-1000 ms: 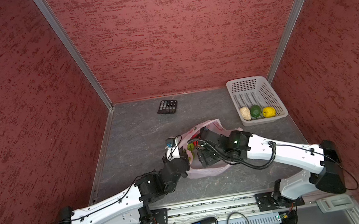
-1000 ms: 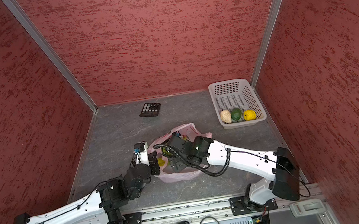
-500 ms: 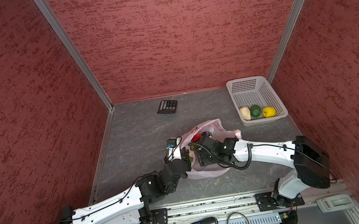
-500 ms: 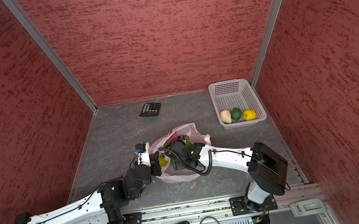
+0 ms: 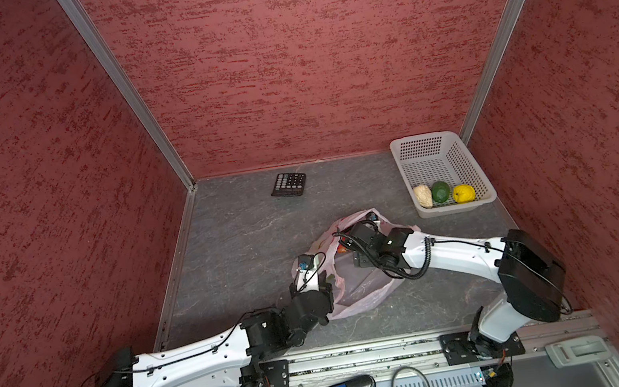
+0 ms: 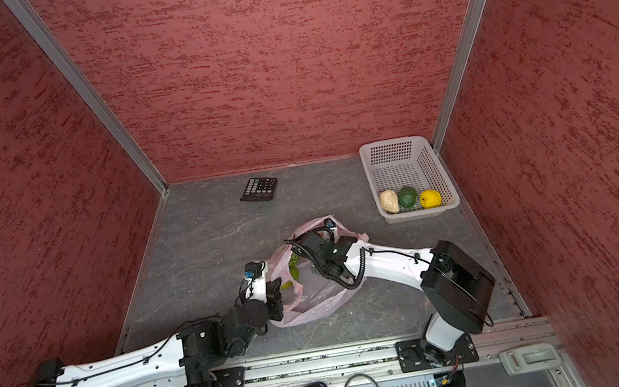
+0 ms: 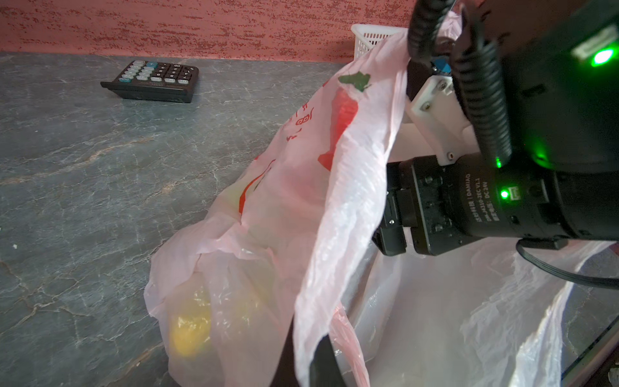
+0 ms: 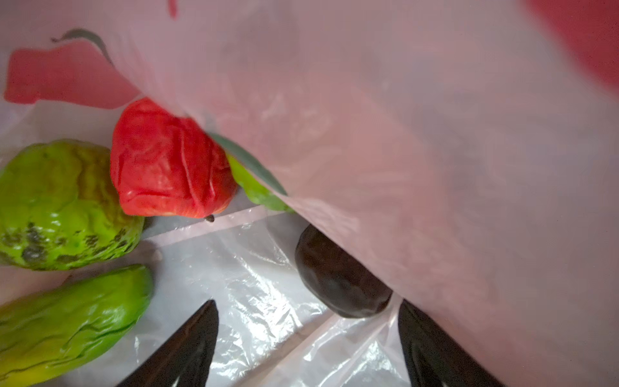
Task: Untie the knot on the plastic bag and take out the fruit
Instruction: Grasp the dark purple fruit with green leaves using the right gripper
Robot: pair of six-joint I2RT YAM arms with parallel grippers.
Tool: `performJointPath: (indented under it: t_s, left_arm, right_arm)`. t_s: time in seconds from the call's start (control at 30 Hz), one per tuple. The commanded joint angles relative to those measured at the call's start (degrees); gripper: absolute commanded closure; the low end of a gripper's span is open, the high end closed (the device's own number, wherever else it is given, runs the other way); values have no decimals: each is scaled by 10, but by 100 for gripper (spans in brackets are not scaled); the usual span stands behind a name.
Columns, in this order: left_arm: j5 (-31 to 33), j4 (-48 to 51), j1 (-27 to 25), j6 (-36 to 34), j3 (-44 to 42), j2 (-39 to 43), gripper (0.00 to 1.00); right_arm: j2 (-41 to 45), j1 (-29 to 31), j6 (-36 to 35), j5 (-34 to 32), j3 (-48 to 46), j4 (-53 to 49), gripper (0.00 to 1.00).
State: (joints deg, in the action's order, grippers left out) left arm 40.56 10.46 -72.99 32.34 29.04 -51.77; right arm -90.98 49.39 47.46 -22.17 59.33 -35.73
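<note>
- Two black fingers of the right hand stand wide apart inside the thin translucent pale pink plastic bag, holding nothing.
- Just ahead, nearer one finger, lies a smooth dark brown fruit, half under a sagging fold of film — probably the next pick.
- Farther in are a wrinkled red fruit, a bumpy light green fruit and a long light green fruit, lying close together.
- The left hand is clamped on a strip of the bag's rim and holds the mouth up. No knot shows, so I judge it undone.
- To grasp well, slide forward low, centre the brown piece between the fingers, and close only on fruit — trapped film would drag the bag along.
- Beyond, on the grey tabletop, a white perforated basket holds a beige fruit, a dark green fruit and a yellow fruit.
</note>
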Motion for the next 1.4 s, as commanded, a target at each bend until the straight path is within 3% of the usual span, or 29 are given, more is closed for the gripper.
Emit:
performJointPath:
  t_s: [0.0, 0.37, 0.6, 0.77, 0.9, 1.2, 1.37]
  left_arm:
    - [1, -18, -3, -2, 5, -8, 100]
    - [-12, -28, -1, -8, 6, -15, 100]
    - [-20, -30, -1, -8, 6, -17, 100]
    - [-23, -26, -1, -5, 2, -13, 100]
    - [-22, -18, -1, -4, 2, -7, 100]
    - [-19, -5, -1, -2, -2, 6, 100]
    - [-16, -3, -1, -5, 1, 7, 100]
  right_arm:
    - [-5, -12, -3, -30, 11, -13, 14]
    - [-66, -49, -32, -7, 14, 36, 8]
    - [-78, -49, -50, 25, 1, 97, 8]
    - [-90, -51, -52, 11, 6, 101, 11]
    - [-107, -54, -52, 6, 15, 96, 18]
    - [-92, -56, -66, 29, -2, 117, 49]
    - [-43, -53, -85, 62, -17, 123, 57]
